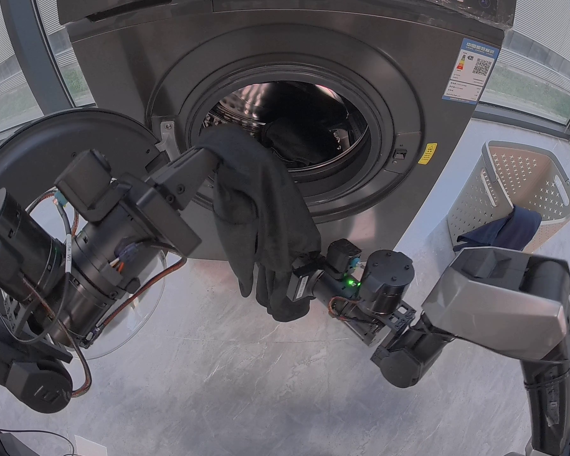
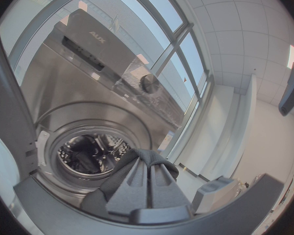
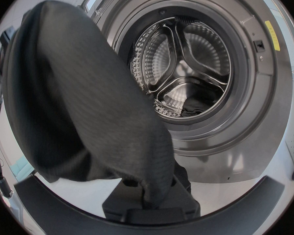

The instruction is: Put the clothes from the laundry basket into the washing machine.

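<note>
A dark grey garment (image 1: 259, 216) hangs in front of the washing machine's open drum (image 1: 285, 128). My left gripper (image 1: 208, 154) is shut on its upper end, level with the drum's left rim; in the left wrist view the cloth (image 2: 153, 155) wraps over the closed fingertips (image 2: 138, 173). Lower down, my right gripper (image 1: 299, 275) is shut on the garment's lower part, and the cloth (image 3: 81, 108) drapes over it in the right wrist view. More dark clothing (image 3: 196, 105) lies inside the drum. The white laundry basket (image 1: 525, 178) stands on the floor at the right with a dark blue garment (image 1: 506, 230) hanging over its rim.
The machine's round door (image 1: 57, 153) stands swung open to the left, just behind my left arm. The grey floor (image 1: 234, 375) in front of the machine is bare. Windows run behind the machine on both sides.
</note>
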`<state>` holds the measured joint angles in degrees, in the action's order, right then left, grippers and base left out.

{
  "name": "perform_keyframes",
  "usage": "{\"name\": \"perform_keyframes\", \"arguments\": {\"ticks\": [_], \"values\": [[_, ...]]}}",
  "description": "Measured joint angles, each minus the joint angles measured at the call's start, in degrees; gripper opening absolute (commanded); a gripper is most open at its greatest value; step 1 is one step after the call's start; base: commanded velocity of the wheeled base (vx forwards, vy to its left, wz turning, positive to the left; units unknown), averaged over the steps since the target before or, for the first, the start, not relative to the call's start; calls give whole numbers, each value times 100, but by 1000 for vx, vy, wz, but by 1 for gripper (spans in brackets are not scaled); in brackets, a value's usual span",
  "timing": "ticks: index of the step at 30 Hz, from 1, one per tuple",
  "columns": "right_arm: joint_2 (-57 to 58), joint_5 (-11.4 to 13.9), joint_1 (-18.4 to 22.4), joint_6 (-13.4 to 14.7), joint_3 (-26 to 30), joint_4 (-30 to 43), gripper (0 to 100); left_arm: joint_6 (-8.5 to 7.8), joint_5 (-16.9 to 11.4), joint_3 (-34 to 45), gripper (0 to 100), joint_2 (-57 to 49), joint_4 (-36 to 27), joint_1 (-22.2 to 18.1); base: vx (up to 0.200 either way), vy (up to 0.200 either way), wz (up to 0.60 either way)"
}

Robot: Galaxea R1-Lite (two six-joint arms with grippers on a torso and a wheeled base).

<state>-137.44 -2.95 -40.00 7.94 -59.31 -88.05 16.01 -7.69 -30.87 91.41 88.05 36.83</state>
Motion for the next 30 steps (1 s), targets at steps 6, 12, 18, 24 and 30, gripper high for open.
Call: {"name": "perform_keyframes", "arguments": {"ticks": [6,12,18,24,30], "values": [[891,20,163,18,777,-22,0,-24,-16,639,0,190,20,-389,0,0,0],[1671,16,218,35,1295,-22,0,-63,-16,998,0,831,49,-621,0,0,0],[2057,-2,221,43,1480,-18,0,-534,-38,1122,0,1581,57,-734,0,0,0],[2211,-13,211,49,1499,-16,0,-622,-62,1281,100,2000,66,-742,0,0,0],[2253,-106,232,54,1382,-16,0,-827,-65,2013,100,2256,66,-651,0,0,0]]}}
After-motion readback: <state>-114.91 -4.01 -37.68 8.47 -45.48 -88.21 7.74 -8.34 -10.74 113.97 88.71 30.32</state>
